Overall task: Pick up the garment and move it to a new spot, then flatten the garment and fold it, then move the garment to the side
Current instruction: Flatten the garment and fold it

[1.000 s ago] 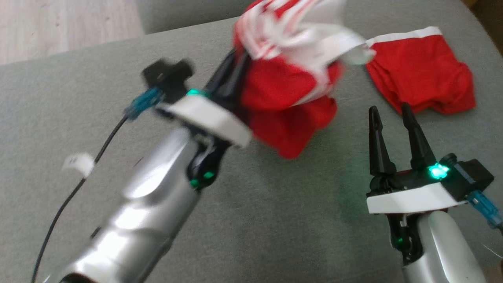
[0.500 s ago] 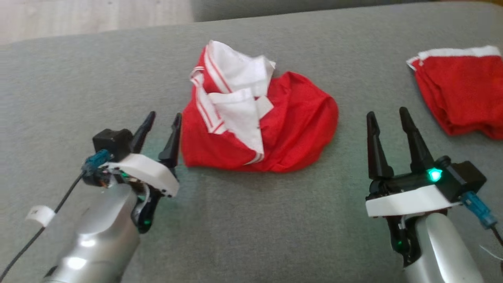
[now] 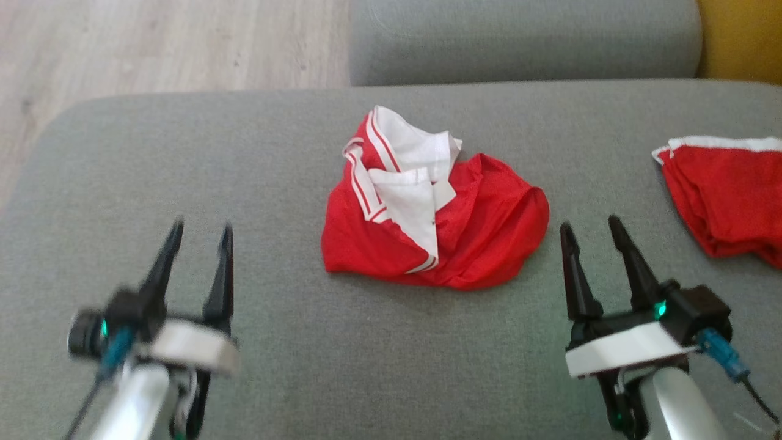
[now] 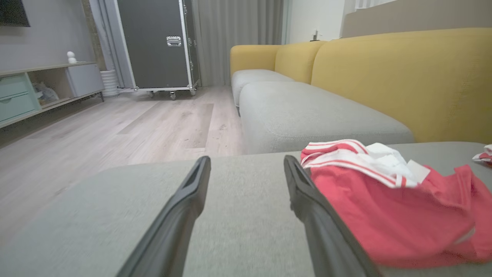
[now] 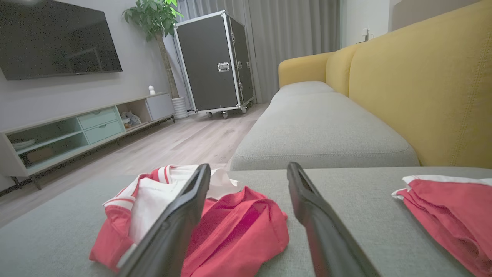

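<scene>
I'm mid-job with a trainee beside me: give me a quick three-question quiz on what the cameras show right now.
1. True or false: the left gripper is shut on the crumpled red and white garment.
2. Multiple choice: where does the second red garment lie? A) on the wooden floor; B) on the grey cushion, to the robot's right of the crumpled one; C) underneath the crumpled one.
3. Short answer: is the right gripper open or shut, and is anything between its fingers?

Key: 1 false, it is open and apart from the garment; 2 B; 3 open, with nothing between them.
</scene>
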Tool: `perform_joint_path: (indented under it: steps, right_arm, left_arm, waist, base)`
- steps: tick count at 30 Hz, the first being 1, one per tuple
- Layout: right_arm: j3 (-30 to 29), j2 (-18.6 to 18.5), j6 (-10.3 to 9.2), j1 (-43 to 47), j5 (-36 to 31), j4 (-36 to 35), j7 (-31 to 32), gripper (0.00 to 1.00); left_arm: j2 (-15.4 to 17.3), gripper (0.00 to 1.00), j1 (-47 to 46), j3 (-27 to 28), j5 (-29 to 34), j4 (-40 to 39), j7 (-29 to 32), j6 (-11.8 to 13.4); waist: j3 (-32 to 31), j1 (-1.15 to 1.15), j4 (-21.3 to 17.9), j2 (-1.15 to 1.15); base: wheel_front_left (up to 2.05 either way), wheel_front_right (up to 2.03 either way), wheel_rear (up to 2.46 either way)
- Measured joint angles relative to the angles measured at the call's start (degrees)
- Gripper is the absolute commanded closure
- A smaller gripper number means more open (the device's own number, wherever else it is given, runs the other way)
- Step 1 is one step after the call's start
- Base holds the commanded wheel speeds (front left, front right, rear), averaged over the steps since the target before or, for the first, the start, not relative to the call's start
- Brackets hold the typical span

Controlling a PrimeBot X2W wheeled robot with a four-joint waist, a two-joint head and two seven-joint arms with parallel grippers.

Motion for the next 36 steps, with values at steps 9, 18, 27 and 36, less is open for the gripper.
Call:
perform_joint_path:
  steps: [9,18,27,36]
  right_arm:
    - [0.25,0.02,0.00,2.61,0.01,1.69,0.00,0.00]
    - [0.86,0.02,0.00,2.31,0.02,1.89,0.00,0.00]
    - [0.83,-0.04,0.00,-10.06,-0.04,12.65,5.27,0.00]
    - [4.42,-0.10,0.00,-20.04,6.44,26.57,13.91,0.00]
  left_arm:
    - [-4.63,0.00,13.97,5.88,6.91,-9.89,0.00,2.46]
    - [-8.26,0.00,13.97,9.04,10.93,-9.92,0.00,0.13]
    - [-10.95,0.00,11.34,9.38,13.92,-7.50,0.00,-2.58]
    - [-13.51,0.00,9.86,9.82,15.22,-5.71,0.00,-4.16]
  waist:
    - [-1.96,0.01,0.70,0.00]
    - [-0.88,0.01,1.06,0.00]
    - [1.94,0.02,4.34,0.00]
    - [3.83,0.02,8.43,0.00]
  base:
    - [0.00,0.00,0.00]
    - [0.00,0.00,0.00]
    - [0.00,0.00,0.00]
    - [0.00,0.00,0.00]
